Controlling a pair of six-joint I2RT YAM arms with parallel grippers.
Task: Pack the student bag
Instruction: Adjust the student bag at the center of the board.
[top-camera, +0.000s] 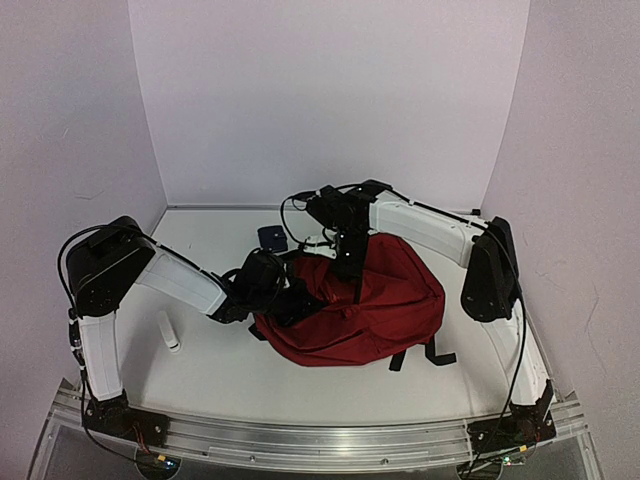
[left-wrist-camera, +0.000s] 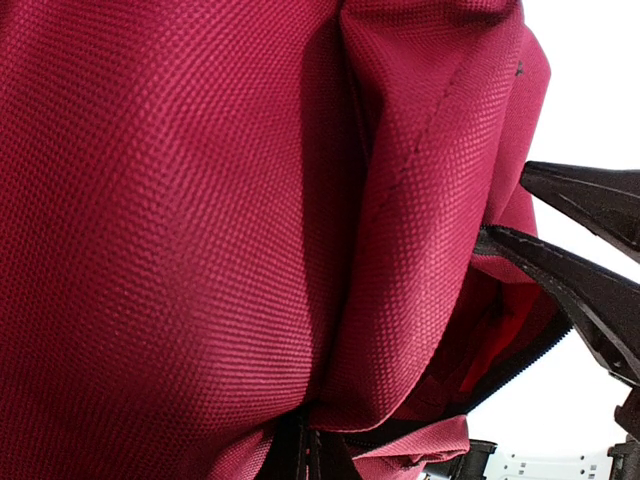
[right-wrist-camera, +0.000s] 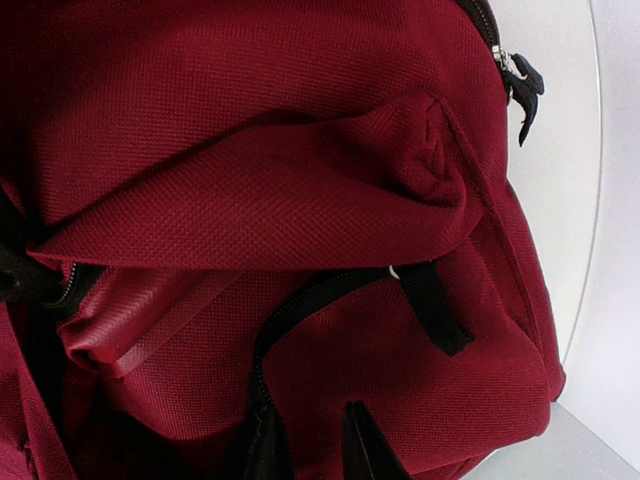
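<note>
Large dark red soft fabric student bag (top-camera: 380, 300) lying slumped on the white table (top-camera: 220, 375), right of centre; black zip (right-wrist-camera: 300, 295) partly parted. Left gripper (top-camera: 287, 302) closed, apparently pinching a fold at the bag's left edge; right gripper (right-wrist-camera: 305, 425) poised over the zip, fingers a little apart, nothing clamped. Packing judged barely begun: a small dark blue box-like object (top-camera: 272, 237) just beyond the bag and a short white cylinder (top-camera: 170, 331) well to its left lie outside; contents, if any, hidden. No brand, label or legible writing shows.
</note>
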